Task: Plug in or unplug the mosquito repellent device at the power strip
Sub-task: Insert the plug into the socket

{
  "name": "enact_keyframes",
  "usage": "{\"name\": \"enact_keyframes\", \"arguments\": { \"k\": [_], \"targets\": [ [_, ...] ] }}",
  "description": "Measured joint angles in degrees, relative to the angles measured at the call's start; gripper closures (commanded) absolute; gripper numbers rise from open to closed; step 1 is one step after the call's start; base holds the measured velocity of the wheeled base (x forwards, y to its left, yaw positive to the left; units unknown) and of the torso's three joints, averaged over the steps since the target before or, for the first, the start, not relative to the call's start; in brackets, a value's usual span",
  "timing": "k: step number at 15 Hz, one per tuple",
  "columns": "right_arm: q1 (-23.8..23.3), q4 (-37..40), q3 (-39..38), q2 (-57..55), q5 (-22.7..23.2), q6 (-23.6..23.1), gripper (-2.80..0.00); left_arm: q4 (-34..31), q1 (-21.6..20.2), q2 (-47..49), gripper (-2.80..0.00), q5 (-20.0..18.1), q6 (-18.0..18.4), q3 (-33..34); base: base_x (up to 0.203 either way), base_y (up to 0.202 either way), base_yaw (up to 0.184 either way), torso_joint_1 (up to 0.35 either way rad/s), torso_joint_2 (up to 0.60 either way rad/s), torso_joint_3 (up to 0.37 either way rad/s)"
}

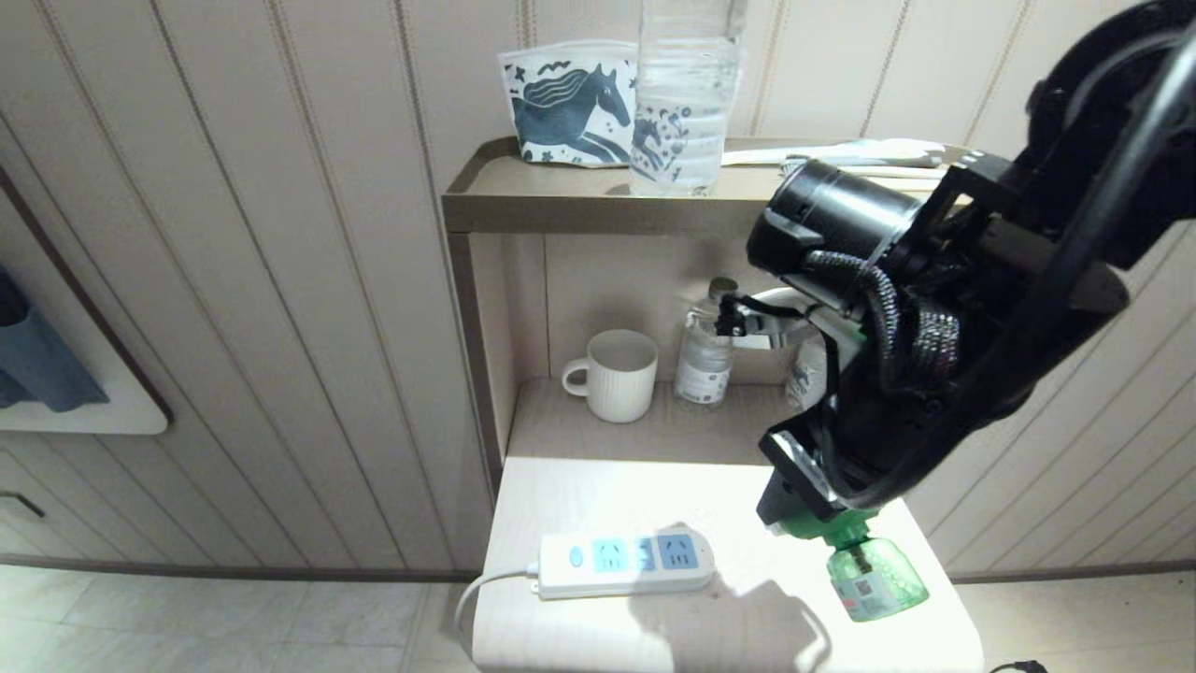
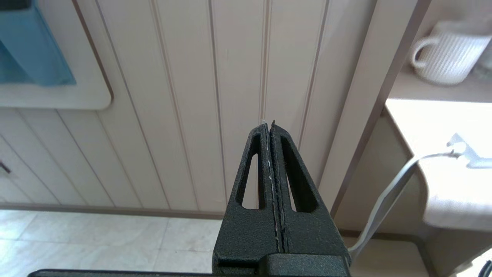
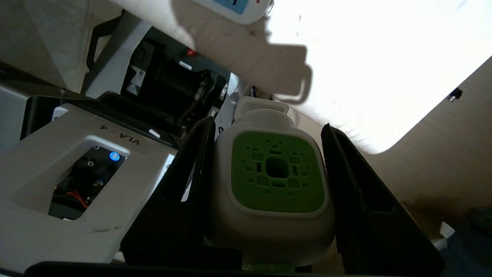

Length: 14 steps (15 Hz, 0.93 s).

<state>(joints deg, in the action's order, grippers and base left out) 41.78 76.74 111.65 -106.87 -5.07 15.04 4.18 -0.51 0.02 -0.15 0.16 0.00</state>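
Observation:
My right gripper (image 3: 268,123) is shut on the mosquito repellent device (image 3: 275,173), its black fingers (image 3: 188,165) against the white body on either side of the green vent face. From the head camera the device's green bottle (image 1: 874,579) hangs below the right gripper (image 1: 794,509), over the right part of the white table top (image 1: 598,486). The power strip (image 1: 626,561) lies flat to its left, its blue socket panels bare; one end of the power strip (image 3: 238,7) shows past the device. My left gripper (image 2: 269,123) is shut and empty, parked low beside the stand.
On the lower shelf behind the table top stand a ribbed white mug (image 1: 617,374) and a small clear bottle (image 1: 705,360). The upper shelf (image 1: 561,210) carries a large water bottle (image 1: 687,93) and a horse-print pouch (image 1: 570,103). The strip's white cord (image 2: 388,196) hangs off the edge.

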Motion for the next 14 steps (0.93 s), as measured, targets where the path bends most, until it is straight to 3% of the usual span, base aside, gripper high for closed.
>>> {"name": "enact_keyframes", "arguments": {
  "k": [8,14],
  "targets": [
    [1.52,-0.84,0.33,-6.68,-0.06,-0.32,0.0,0.04,0.0,0.0,0.0,-0.03,-0.01,-0.02,0.0,0.0,0.0,0.262,-0.57,-0.293],
    [1.53,-1.01,-0.22,-13.13,1.37,1.35,0.0,0.0,0.02,0.0,0.0,-0.01,0.02,0.0,0.0,0.0,0.0,0.009,-0.02,-0.007]
  ]
}}
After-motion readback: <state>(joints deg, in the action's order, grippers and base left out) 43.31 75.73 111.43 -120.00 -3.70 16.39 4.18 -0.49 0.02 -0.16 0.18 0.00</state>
